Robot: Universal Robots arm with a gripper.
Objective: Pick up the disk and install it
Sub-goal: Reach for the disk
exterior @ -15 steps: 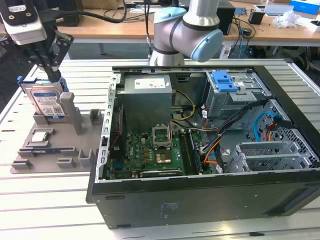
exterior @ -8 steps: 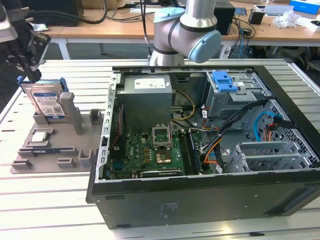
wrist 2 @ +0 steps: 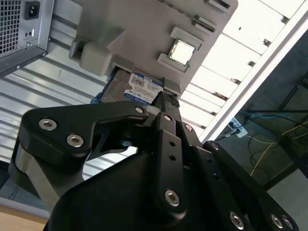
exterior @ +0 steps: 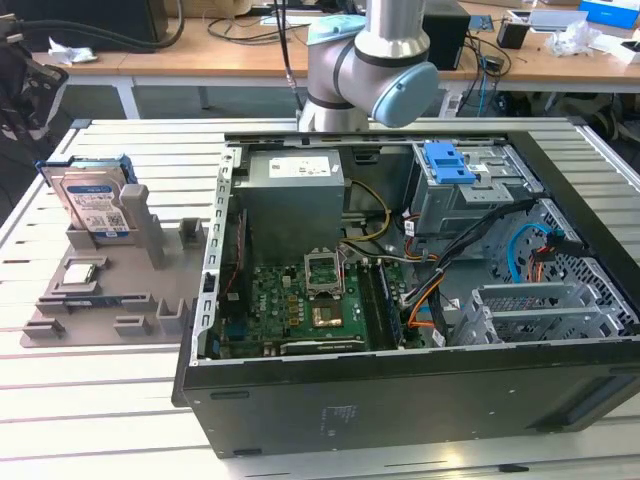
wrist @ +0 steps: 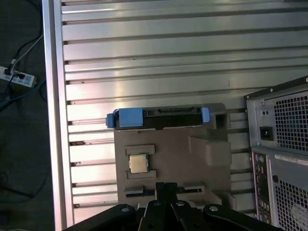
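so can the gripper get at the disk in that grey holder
probably yes: the disk stands on edge in the grey holder, top edge uncovered, and nothing lies between it and the gripper, which hangs over the holder.

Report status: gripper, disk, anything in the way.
Gripper shut, empty, over grey holder. Disk on edge in holder slot, not gripped. Nothing between gripper and disk in both wrist views.
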